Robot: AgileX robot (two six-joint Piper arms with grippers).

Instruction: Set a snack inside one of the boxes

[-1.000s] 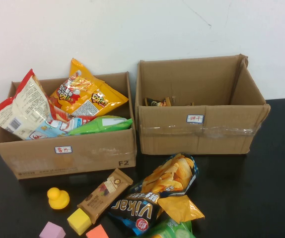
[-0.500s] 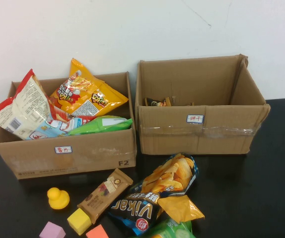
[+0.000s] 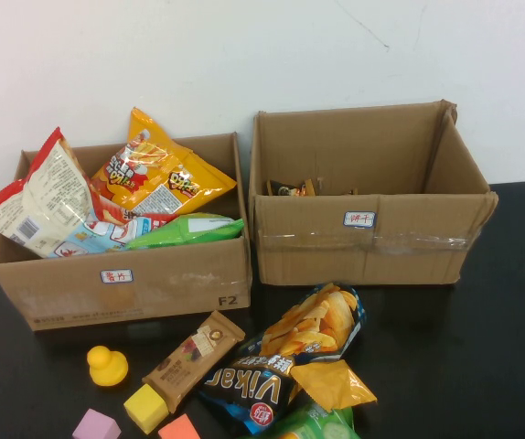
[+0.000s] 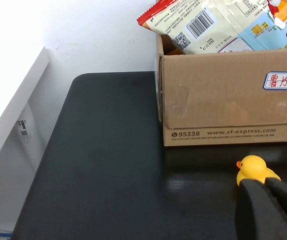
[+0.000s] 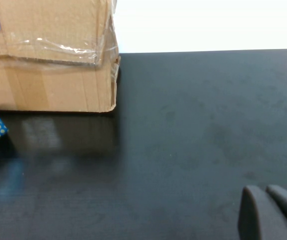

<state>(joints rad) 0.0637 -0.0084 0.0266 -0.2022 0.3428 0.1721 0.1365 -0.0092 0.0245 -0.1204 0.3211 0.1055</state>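
Two cardboard boxes stand at the back. The left box (image 3: 125, 285) is full of chip bags. The right box (image 3: 363, 245) holds a small snack (image 3: 290, 188). In front lie a brown snack bar (image 3: 194, 358), an orange-and-blue chips bag (image 3: 316, 327), a black Vikar bag (image 3: 249, 393) and a green bag (image 3: 322, 425). Neither arm shows in the high view. My left gripper (image 4: 264, 184) is shut and empty, low over the table just short of the yellow duck (image 4: 253, 169). My right gripper (image 5: 264, 190) is shut and empty over bare table, to the right of the right box (image 5: 48, 65).
A yellow duck (image 3: 107, 365), a yellow block (image 3: 145, 408), a purple block (image 3: 96, 426) and an orange block (image 3: 179, 428) sit at the front left. The left box (image 4: 223, 110) is at the upper right of the left wrist view. A white wall stands behind.
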